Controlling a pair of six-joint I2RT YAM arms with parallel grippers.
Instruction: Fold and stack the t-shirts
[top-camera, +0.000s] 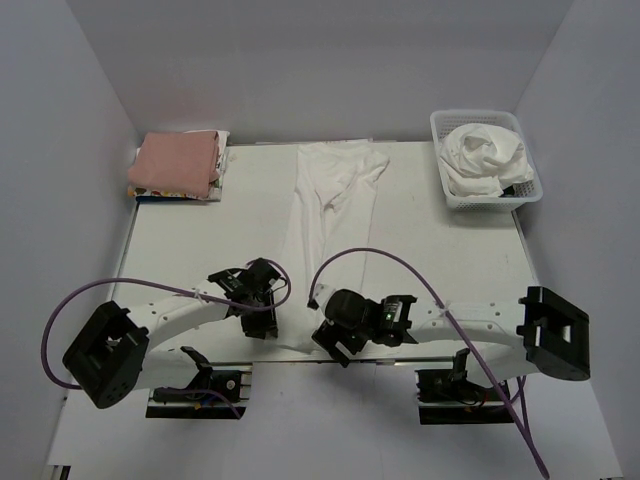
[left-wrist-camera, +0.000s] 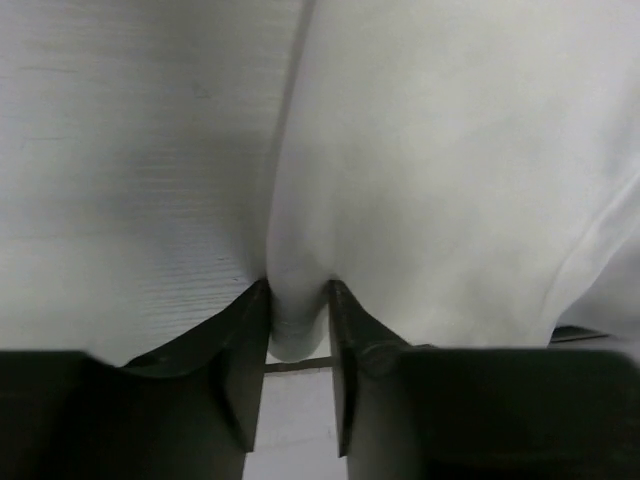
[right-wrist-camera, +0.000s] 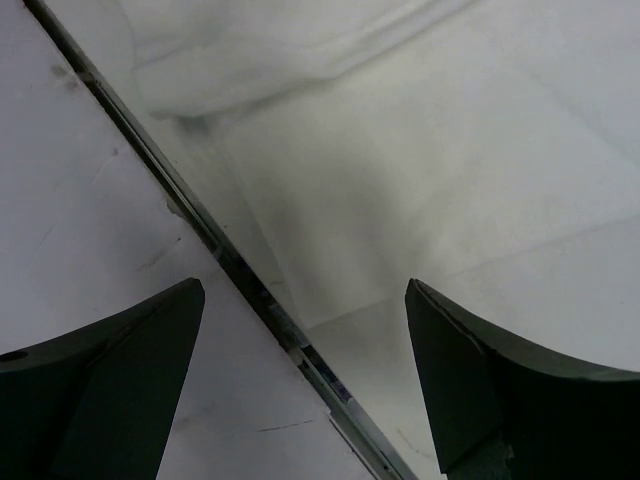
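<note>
where the left gripper sits: down at the near left edge of the spread t-shirt, jaws pinched on a bunched fold of its white cloth
left fingers: dark, one on each side of that fold, cloth bulging out between them
right gripper: jaws wide apart, nothing between them, hanging over the shirt's near edge
under the right gripper: a thin shiny seam running diagonally, bare white surface on one side, white cloth on the other
spread t-shirt: lying long and narrow down the middle of the table, from the far edge to right between the two grippers, a sleeve flopped out at the far right
basket: white lattice one, far right corner, crumpled t-shirts heaped in it
folded pile: far left corner, pink on top, something patterned under it
cables: purple loops coming off both arms
</note>
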